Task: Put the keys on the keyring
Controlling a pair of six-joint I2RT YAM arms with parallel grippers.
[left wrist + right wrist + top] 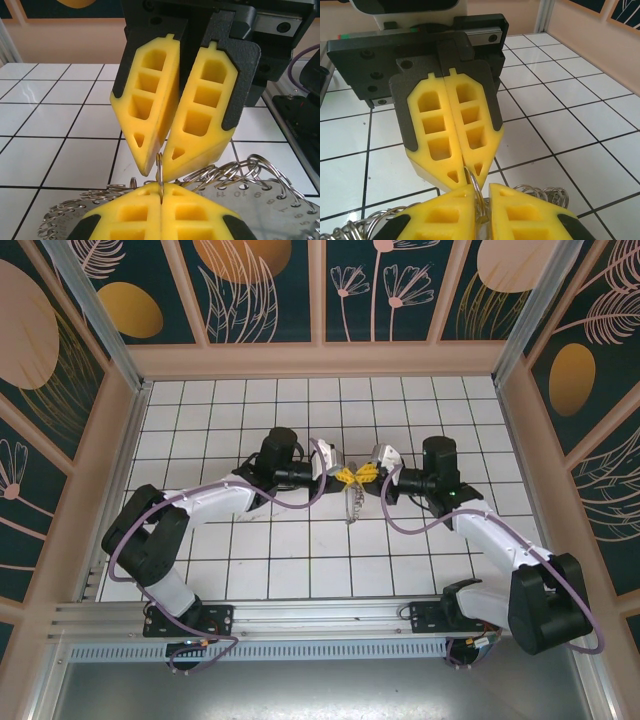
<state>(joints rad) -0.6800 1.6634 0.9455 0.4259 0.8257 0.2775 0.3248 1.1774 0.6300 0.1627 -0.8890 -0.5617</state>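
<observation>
Left gripper (161, 189) pinches a split ring (159, 162) above the keyring (280, 210); right gripper (480, 192), slightly parted around it, should close squarely.

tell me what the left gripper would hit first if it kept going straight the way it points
The right gripper, almost tip to tip with it straight ahead. The left gripper is shut on a thin metal ring that pokes between the right one's fingertips; the remaining gap is hard to judge.

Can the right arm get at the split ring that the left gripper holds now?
Probably yes. The right gripper sits tip to tip with the left gripper, jaws slightly apart around the split ring; nothing stands between them.
</observation>
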